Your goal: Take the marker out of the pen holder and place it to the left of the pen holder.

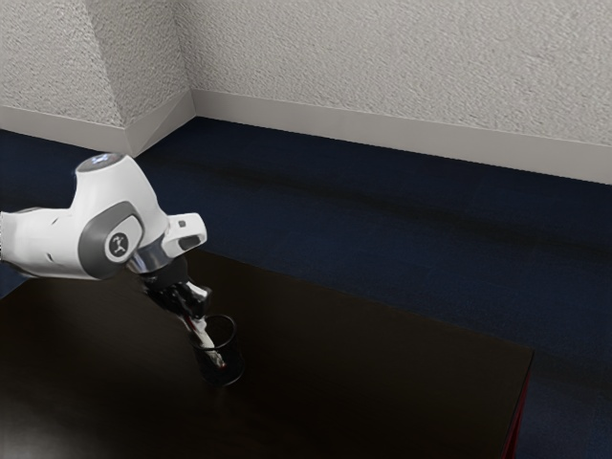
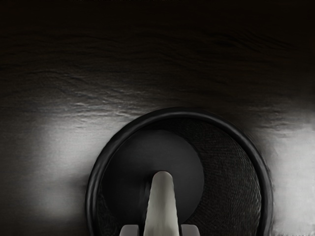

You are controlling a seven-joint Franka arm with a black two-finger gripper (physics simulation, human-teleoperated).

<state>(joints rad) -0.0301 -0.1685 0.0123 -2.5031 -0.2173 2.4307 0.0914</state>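
Gripper [image 2: 160, 230] clamps marker [image 2: 163, 204] standing in pen holder [image 2: 179, 113] (grip looks centred); extraction stage, next move presumably a clean upward lift.

From where I'm standing, the arm [image 1: 110, 215] is running off the exterior view's left edge, and the surface [image 1: 382, 373] is passing out of that view at the left and bottom. The fingers [image 1: 198, 304] are covering the upper part of the marker [image 1: 200, 331]. In the wrist view, the lower edge is cutting off the fingers, the marker and the rim of the pen holder [image 1: 233, 371]; the marker is hiding some of the holder's inside.
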